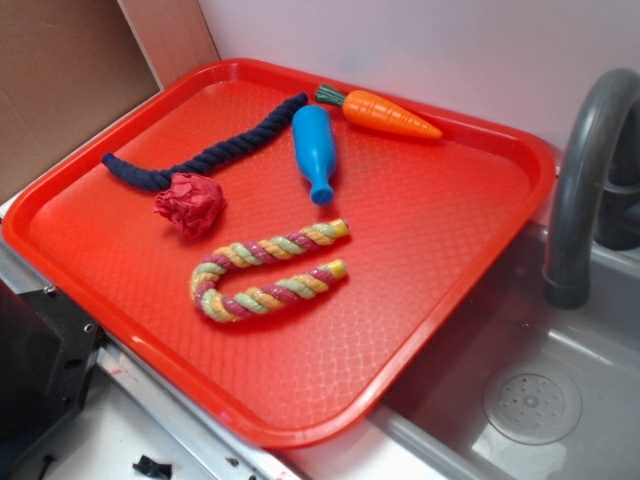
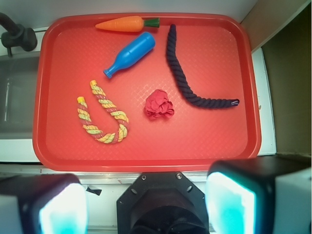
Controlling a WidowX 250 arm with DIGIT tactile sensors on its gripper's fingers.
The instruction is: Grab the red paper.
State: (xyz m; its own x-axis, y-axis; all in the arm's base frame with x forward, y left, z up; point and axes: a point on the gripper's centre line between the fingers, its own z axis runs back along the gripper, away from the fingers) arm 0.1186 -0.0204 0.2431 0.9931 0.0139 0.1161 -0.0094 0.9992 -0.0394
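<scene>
The red paper [image 1: 190, 204] [image 2: 159, 105] is a dark red crumpled wad lying on the bright red tray [image 1: 420, 300] [image 2: 219, 136], just below the dark blue rope. In the wrist view it sits near the tray's middle, far ahead of my gripper [image 2: 146, 207]. The gripper is open, its two pale cyan pads [image 2: 63, 207] wide apart with nothing between them, hovering high above the tray's near edge. The exterior view does not show the gripper itself.
On the tray also lie a navy rope [image 1: 205, 150] [image 2: 187, 73], a blue bottle [image 1: 314, 150] [image 2: 129, 54], an orange carrot toy [image 1: 385, 113] [image 2: 126, 23] and a striped multicoloured rope [image 1: 265, 275] [image 2: 103, 114]. A grey faucet [image 1: 580, 170] and sink [image 1: 540, 400] flank the tray.
</scene>
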